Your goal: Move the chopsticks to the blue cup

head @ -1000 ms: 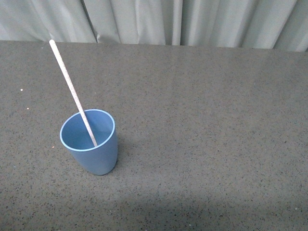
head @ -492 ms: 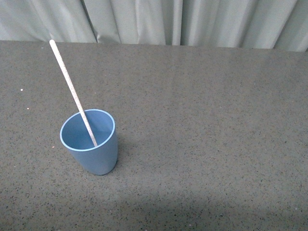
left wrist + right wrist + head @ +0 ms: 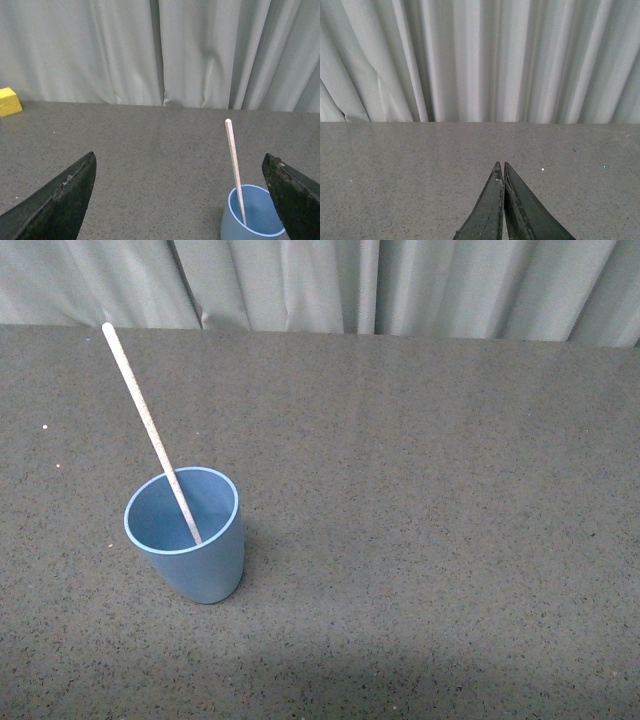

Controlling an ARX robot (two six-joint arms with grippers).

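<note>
The chopstick (image 3: 152,434) stood in the blue cup (image 3: 192,550) on the table (image 3: 420,540), leaning up and away, nearer the spread, empty left claw (image 3: 180,200) than the pressed-together right claw (image 3: 502,200).

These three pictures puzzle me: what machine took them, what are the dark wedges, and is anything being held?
They come from a two-armed robot. One camera sits on its body and looks over a grey table; neither arm shows there. The other two cameras ride on the wrists, so the dark wedges are gripper fingers seen up close. The left gripper is wide open and empty. The right gripper has its fingers pressed together, with nothing between them. On the table a blue cup stands upright with one pale chopstick leaning inside it. The left wrist view also shows a yellow block at the table's far edge. Curtains hang behind.
</note>
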